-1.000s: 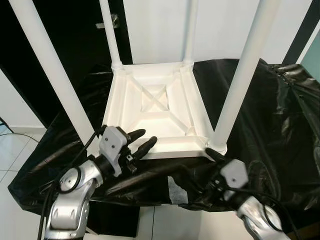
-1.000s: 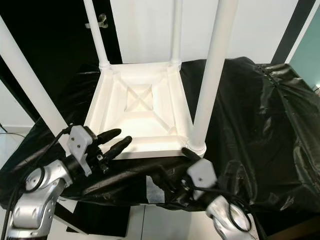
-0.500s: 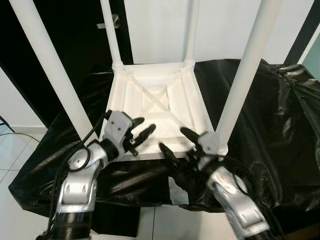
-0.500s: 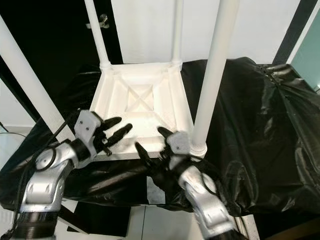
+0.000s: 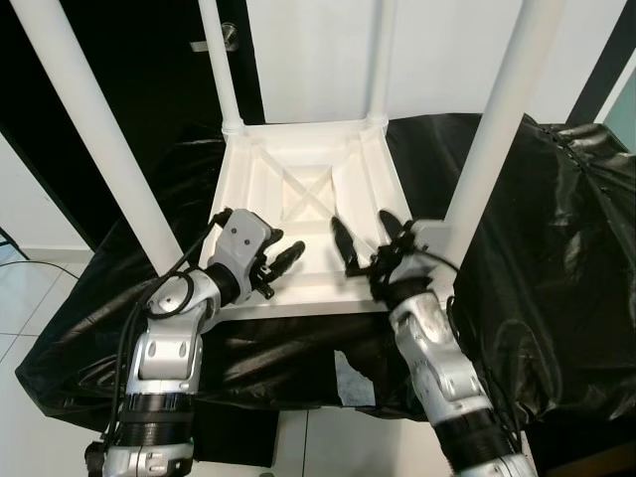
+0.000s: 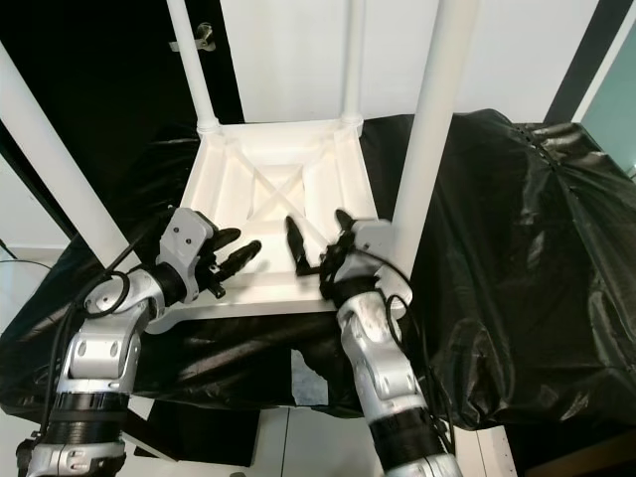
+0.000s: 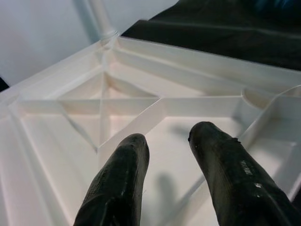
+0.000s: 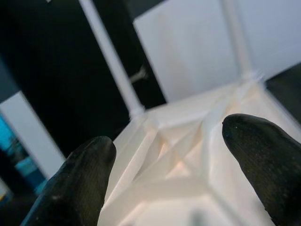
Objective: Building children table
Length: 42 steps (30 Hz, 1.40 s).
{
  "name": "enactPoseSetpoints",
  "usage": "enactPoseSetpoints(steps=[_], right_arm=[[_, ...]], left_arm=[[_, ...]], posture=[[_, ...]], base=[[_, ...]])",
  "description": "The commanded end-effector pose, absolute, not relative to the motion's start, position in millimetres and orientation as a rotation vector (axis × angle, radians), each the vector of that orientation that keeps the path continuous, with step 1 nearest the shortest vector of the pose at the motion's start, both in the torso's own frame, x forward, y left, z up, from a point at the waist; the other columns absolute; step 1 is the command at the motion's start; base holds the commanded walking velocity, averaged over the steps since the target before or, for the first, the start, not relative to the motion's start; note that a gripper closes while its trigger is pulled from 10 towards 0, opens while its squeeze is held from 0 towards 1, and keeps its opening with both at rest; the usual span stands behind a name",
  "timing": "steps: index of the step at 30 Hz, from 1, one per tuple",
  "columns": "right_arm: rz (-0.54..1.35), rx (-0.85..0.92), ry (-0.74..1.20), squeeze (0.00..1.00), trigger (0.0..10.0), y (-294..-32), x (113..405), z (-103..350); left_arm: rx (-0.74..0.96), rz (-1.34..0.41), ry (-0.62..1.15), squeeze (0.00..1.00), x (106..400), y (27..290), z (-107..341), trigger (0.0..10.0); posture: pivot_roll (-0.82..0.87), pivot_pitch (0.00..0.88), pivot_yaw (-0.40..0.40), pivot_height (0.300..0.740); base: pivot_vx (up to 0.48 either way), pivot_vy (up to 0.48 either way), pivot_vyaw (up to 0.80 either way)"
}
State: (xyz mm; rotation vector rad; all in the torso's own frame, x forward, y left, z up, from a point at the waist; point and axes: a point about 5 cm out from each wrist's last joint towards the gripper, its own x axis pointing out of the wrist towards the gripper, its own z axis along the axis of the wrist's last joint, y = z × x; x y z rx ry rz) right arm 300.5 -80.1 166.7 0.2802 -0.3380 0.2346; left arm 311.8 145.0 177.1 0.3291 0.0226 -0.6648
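A white children's table (image 5: 308,199) lies upside down on a black-covered surface, its four legs pointing up. The near right leg (image 5: 492,139) and near left leg (image 5: 99,149) rise past the picture's top. My left gripper (image 5: 281,248) is open just above the ribbed underside at the near left, nothing between its fingers (image 7: 122,179). My right gripper (image 5: 361,221) is open too, raised over the near right part of the underside, close beside the near right leg. In the right wrist view its fingers (image 8: 80,179) frame the cross ribs and the two far legs.
Crinkled black plastic sheet (image 5: 556,229) covers the surface under the table and hangs over its front edge. A dark door with a handle (image 5: 224,38) and a white wall stand behind. Light tiled floor (image 5: 20,298) shows at the left.
My right arm has come up from below the front edge and swung left, so its open fingers now hang over the table's underside. My left gripper has edged forward over the near rim.
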Motion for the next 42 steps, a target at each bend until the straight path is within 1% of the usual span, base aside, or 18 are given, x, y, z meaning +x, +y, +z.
enactPoseSetpoints(steps=[1, 3, 4, 5, 6, 7, 8, 10, 12, 13, 14, 15, 17, 27, 34, 38, 40, 42], right_arm=[[0.189, 0.341, -0.306, 0.00, 10.0, -73, 298, 158], [0.046, 0.315, -0.327, 0.00, 10.0, -92, 301, 157], [0.046, 0.315, -0.327, 0.00, 10.0, -92, 301, 157], [-0.017, 0.304, -0.332, 0.00, 10.0, -102, 303, 156], [-0.017, 0.304, -0.332, 0.00, 10.0, -102, 303, 156], [-0.080, 0.284, -0.345, 0.00, 10.0, -110, 304, 156], [-0.080, 0.284, -0.345, 0.00, 10.0, -110, 304, 156], [-0.169, 0.256, -0.354, 0.00, 10.0, -126, 305, 154], [-0.169, 0.256, -0.354, 0.00, 10.0, -126, 305, 154], [-0.204, 0.239, -0.362, 0.00, 10.0, -132, 305, 154], [-0.239, 0.215, -0.372, 0.00, 10.0, -139, 303, 154], [-0.239, 0.215, -0.372, 0.00, 10.0, -139, 303, 154], [-0.310, 0.185, -0.388, 0.00, 10.0, -151, 299, 154], [-0.425, 0.122, -0.398, 0.00, 10.0, -163, 286, 150], [-0.401, 0.078, -0.406, 0.00, 10.0, -161, 287, 150], [-0.168, -0.006, -0.373, 0.00, 10.0, -137, 299, 150], [-0.130, -0.027, -0.368, 0.00, 10.0, -133, 300, 150], [-0.024, -0.069, -0.344, 0.00, 10.0, -124, 300, 147]], left_arm=[[0.322, -0.151, -0.025, 0.00, 323, 173, 181, 10.0], [0.348, -0.100, 0.004, 0.00, 329, 185, 180, 10.0], [0.348, -0.100, 0.004, 0.00, 329, 185, 180, 10.0], [0.359, -0.084, 0.013, 0.00, 331, 190, 181, 10.0], [0.359, -0.084, 0.013, 0.00, 331, 190, 181, 10.0], [0.380, -0.070, 0.021, 0.00, 333, 195, 181, 10.0], [0.380, -0.070, 0.021, 0.00, 333, 195, 181, 10.0], [0.420, -0.085, 0.024, 0.00, 338, 198, 182, 10.0], [0.420, -0.085, 0.024, 0.00, 338, 198, 182, 10.0], [0.435, -0.092, 0.024, 0.00, 339, 199, 182, 10.0], [0.445, -0.111, 0.018, 0.00, 342, 197, 184, 10.0], [0.445, -0.111, 0.018, 0.00, 342, 197, 184, 10.0], [0.456, -0.155, 0.000, 0.00, 347, 189, 187, 10.0], [0.460, -0.220, -0.022, 0.00, 357, 172, 190, 10.0], [0.457, -0.246, -0.034, 0.00, 361, 167, 189, 10.0], [0.403, -0.289, -0.067, 0.00, 354, 159, 190, 10.0], [0.390, -0.304, -0.078, 0.00, 352, 157, 190, 10.0], [0.332, -0.394, -0.143, 0.00, 337, 146, 191, 10.0]], posture=[[0.02, 0.000, 0.036, 0.740], [0.02, 0.000, 0.038, 0.740], [0.02, 0.000, 0.038, 0.740], [0.02, 0.000, 0.039, 0.740], [0.02, 0.000, 0.039, 0.740], [0.01, 0.000, 0.041, 0.740], [0.01, 0.000, 0.041, 0.740], [0.00, 0.000, 0.046, 0.740], [0.00, 0.000, 0.046, 0.740], [0.00, 0.000, 0.051, 0.740], [-0.01, 0.000, 0.055, 0.740], [-0.01, 0.000, 0.055, 0.740], [-0.02, 0.000, 0.062, 0.740], [-0.06, 0.000, 0.082, 0.740], [-0.06, 0.000, 0.084, 0.740], [-0.04, 0.000, 0.069, 0.740], [-0.04, 0.000, 0.069, 0.740], [-0.03, 0.000, 0.052, 0.740]], base=[[0.000, 0.000, 0.00], [0.000, 0.000, 0.00], [0.000, 0.000, 0.00], [0.000, 0.000, 0.00], [0.000, 0.000, 0.00], [0.000, 0.000, 0.00], [0.000, 0.000, 0.00], [0.000, 0.000, 0.00], [0.000, 0.000, 0.00], [0.000, 0.000, 0.00], [0.000, 0.000, 0.00], [0.000, 0.000, 0.00], [0.000, 0.000, 0.00], [0.000, 0.000, 0.00], [0.000, 0.000, 0.00], [0.000, 0.000, 0.00], [0.000, 0.000, 0.00], [0.000, 0.000, 0.00]])
